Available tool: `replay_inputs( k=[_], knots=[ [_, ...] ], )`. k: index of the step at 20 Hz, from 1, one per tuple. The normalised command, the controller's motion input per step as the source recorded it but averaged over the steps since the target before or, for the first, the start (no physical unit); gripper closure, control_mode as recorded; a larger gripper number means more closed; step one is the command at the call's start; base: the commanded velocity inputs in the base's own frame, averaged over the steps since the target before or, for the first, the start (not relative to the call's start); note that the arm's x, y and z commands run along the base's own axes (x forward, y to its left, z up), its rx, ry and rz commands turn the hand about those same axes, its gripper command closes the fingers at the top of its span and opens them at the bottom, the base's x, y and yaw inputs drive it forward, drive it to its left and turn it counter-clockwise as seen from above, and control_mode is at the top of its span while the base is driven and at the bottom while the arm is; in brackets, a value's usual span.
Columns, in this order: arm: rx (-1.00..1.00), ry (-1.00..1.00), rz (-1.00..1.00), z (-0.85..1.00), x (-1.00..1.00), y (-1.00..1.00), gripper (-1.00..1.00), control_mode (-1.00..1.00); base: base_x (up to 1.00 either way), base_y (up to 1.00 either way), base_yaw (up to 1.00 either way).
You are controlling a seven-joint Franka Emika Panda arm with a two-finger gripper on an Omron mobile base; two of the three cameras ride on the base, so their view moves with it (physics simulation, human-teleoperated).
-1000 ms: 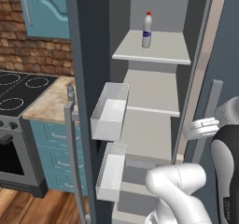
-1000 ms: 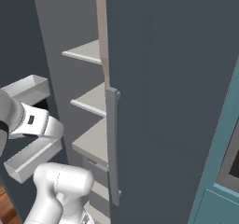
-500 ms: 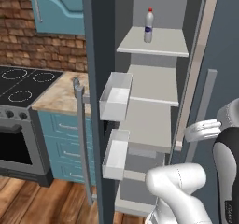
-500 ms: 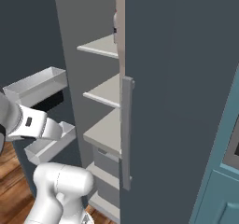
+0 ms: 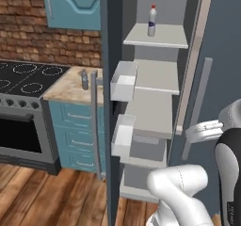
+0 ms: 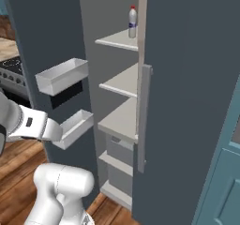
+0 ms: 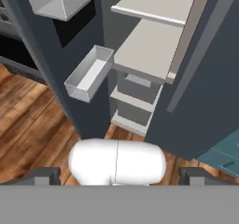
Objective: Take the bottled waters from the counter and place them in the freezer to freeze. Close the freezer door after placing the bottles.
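Observation:
The freezer (image 5: 155,74) stands open, with pale shelves inside. On its top shelf the whitish bottle (image 5: 152,20) with the red cap stands upright, and it shows again as the whitish bottle (image 6: 132,21). The grey-blue bottle (image 5: 84,79) stands on the marbled counter (image 5: 70,88), just left of the freezer door (image 5: 109,41). The door is swung out edge-on, with white bins (image 5: 124,81) on its inner face. My gripper (image 7: 119,175) is open and holds nothing; it looks down at the floor before the freezer (image 7: 149,45), well right of the counter.
A closed slate-grey door with a bar handle (image 5: 200,107) stands right of the open compartment. The black stove top (image 5: 28,76) and its oven lie left of the counter, under a teal wall cupboard (image 5: 73,6). Wooden floor (image 5: 52,197) spreads in front.
The whole picture has shifted, so the base has driven. The freezer has slid right in the left base view, and more of the counter, with the grey-blue bottle, has come into view.

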Motion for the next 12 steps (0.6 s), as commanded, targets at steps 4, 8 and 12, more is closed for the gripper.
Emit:
replay_inputs(
  k=[4, 8, 12],
  knots=[
    [0.0, 0.0, 0.0, 0.0, 0.0, 0.0, -1.0, 1.0, -0.33, 0.64, -0.04],
    [0.0, 0.0, 0.0, 0.0, 0.0, 0.0, -1.0, 1.0, -0.02, 0.84, -0.11],
    [0.0, 0.0, 0.0, 0.0, 0.0, 0.0, -1.0, 1.0, 0.0, 0.87, -0.18]
  ],
)
